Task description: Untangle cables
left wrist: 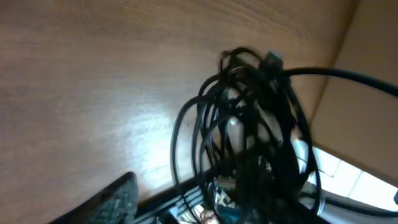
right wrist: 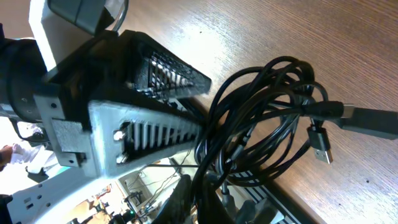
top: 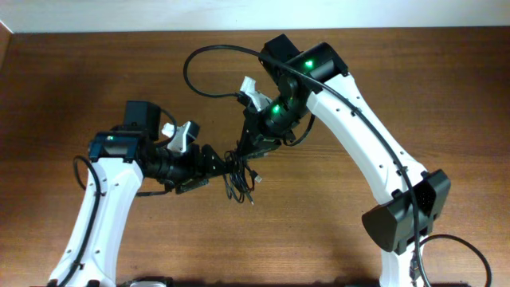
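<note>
Your two arms meet over the cables (top: 239,182) at the middle of the table (top: 96,64).
The table is bare brown wood. You have the left arm (top: 103,191) reaching in from the left and the right arm (top: 374,135) from the far right. The cables are one black tangle of loops between the two grippers. Your left gripper (right wrist: 206,102) has its fingers apart at the tangle's left edge. Your right gripper (top: 245,150) is closed on strands at the tangle's far side. A small plug (right wrist: 320,144) sticks out of the loops.
</note>
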`<state>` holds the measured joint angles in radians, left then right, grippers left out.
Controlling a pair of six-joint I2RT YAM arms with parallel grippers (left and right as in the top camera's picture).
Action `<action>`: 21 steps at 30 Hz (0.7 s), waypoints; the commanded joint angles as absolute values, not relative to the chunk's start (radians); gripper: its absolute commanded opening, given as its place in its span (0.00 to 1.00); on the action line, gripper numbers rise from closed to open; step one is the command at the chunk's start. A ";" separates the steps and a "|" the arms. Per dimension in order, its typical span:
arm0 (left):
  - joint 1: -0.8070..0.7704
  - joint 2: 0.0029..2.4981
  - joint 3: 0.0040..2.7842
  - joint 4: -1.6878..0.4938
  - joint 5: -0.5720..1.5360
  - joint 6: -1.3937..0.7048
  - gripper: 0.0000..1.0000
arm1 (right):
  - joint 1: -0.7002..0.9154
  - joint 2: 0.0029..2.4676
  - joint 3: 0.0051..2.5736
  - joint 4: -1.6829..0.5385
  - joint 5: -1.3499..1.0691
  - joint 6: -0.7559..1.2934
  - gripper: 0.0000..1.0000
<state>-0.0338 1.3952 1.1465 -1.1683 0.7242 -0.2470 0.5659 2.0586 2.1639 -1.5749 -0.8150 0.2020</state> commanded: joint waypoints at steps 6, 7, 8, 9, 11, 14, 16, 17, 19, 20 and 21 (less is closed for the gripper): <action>-0.075 1.399 1.153 -1.153 0.717 -0.321 0.13 | 0.590 1.940 2.179 -1.593 -0.854 0.187 0.04; -0.087 1.399 1.153 -1.152 0.717 -0.321 0.09 | 0.590 1.933 2.179 -1.593 -0.854 0.187 0.04; -0.096 1.399 1.153 -1.152 0.709 -0.321 0.05 | 0.590 1.927 2.179 -1.593 -0.853 0.187 0.04; -0.099 1.399 1.153 -1.152 0.697 -0.321 0.04 | 0.590 1.925 2.179 -1.593 -0.853 0.187 0.04; -0.099 1.399 1.153 -1.156 0.649 -0.322 0.15 | 0.590 1.915 2.179 -1.605 -0.859 0.187 0.04; -0.099 1.399 1.153 -1.156 0.608 -0.347 0.25 | 0.588 1.873 2.179 -1.611 -0.860 0.187 0.04; -0.098 1.399 1.153 -1.156 0.553 -0.411 0.39 | 0.577 1.803 2.179 -1.581 -0.853 0.187 0.04; -0.099 1.399 1.153 -1.156 0.553 -0.412 0.43 | 0.571 1.776 2.179 -1.574 -0.853 0.187 0.04; -0.099 1.399 1.153 -1.156 0.553 -0.412 0.61 | 0.552 1.703 2.179 -1.560 -0.854 0.187 0.04; -0.099 1.399 1.153 -1.156 0.553 -0.414 0.66 | 0.548 1.668 2.179 -1.542 -0.854 0.187 0.04; -0.099 1.399 1.153 -1.156 0.553 -0.434 0.73 | 0.548 1.639 2.179 -1.514 -0.853 0.187 0.04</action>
<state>-0.0959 1.3956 1.1465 -1.1553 0.5678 -0.4019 0.5552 1.7115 2.1639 -1.5471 -0.8299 0.2016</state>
